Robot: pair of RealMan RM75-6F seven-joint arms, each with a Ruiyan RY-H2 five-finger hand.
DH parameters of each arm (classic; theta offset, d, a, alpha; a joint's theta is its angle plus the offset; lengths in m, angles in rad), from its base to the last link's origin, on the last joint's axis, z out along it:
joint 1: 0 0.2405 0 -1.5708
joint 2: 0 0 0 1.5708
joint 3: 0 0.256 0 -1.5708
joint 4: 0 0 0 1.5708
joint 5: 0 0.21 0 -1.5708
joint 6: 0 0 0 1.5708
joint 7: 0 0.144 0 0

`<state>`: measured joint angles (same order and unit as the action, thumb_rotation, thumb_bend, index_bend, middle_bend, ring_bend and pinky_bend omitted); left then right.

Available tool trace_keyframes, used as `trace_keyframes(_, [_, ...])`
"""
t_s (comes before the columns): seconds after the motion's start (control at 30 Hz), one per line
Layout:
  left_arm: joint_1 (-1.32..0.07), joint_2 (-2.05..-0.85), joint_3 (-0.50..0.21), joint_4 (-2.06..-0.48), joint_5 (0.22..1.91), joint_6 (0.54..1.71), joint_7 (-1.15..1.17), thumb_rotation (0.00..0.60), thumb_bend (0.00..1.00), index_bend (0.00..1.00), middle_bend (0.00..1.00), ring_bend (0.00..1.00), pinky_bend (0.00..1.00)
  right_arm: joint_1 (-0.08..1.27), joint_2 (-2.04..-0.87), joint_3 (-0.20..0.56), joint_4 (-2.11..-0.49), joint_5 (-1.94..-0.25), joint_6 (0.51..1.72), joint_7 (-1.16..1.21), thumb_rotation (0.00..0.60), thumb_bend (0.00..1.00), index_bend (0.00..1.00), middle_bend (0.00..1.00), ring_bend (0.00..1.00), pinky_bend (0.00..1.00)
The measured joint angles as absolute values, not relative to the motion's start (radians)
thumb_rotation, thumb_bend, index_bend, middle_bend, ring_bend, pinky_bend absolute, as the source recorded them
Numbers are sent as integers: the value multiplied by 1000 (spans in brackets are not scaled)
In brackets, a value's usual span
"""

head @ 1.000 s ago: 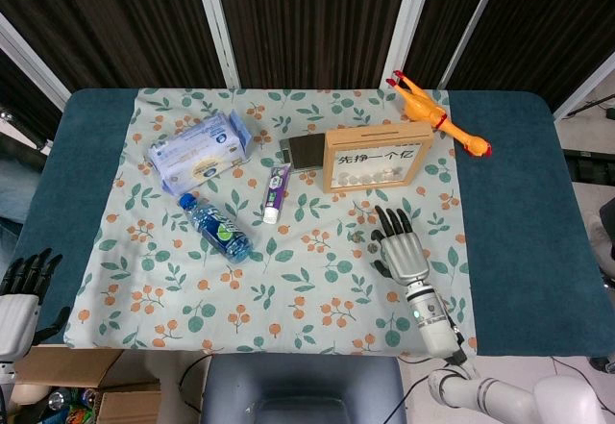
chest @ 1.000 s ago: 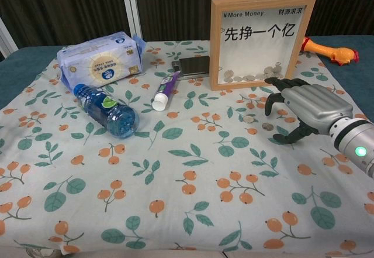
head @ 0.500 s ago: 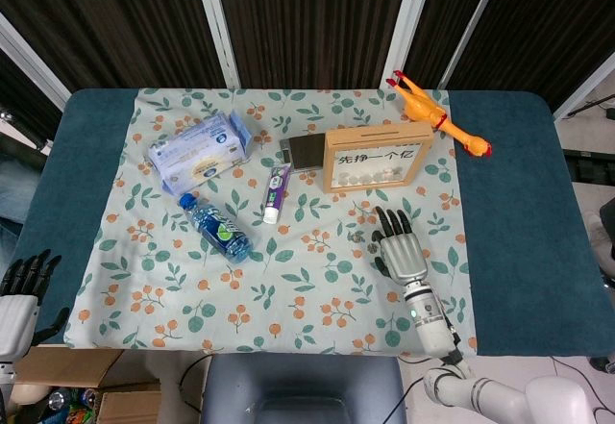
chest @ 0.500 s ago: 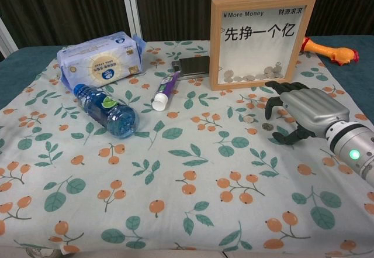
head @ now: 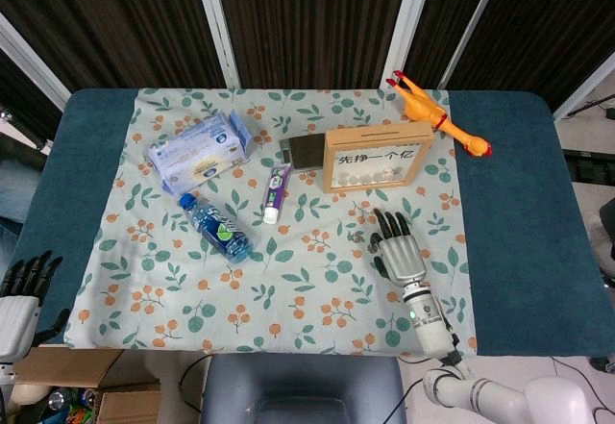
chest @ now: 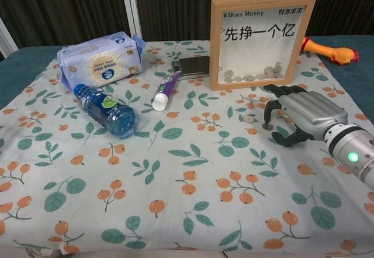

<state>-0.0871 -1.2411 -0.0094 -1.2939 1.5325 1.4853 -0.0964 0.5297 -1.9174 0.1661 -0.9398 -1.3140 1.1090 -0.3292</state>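
Now the right hand (chest: 299,114) arches palm-down with its index fingertip at one of two small coins (chest: 258,122) on the cloth (chest: 175,170), fingers bent downward, holding nothing. The left hand (head: 19,294) waits beside the table, fingers spread, empty.

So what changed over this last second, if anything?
The right hand eased slightly toward the robot's left and lowered, its index fingertip now at the nearer of the two loose coins on the cloth; nothing is gripped. The left hand stayed off the table edge. Coin frame, bottle and toothpaste didn't move.
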Motion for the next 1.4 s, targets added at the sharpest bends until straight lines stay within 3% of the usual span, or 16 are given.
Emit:
trace_keyframes(0.8, [-89,-1248,-9,-1273,1527,1474,-109,600,330,0,0,0,0,545,-1940,174,-904,-1309,1102,-335,600,464,658,3,0,0])
trace_keyframes(1.13, [-92,-1255,-9,-1260,1534,1476,-124,600,332,0,0,0,0,548,-1958,160,-850,-1352,1143,-294,600,464,611,39,0,0])
trace_keyframes(1.4, [-91,-1256,-5,-1253,1536,1476,-129,600,332,0,0,0,0,552,-1971,157,-823,-1374,1165,-260,600,523,677,69,0,0])
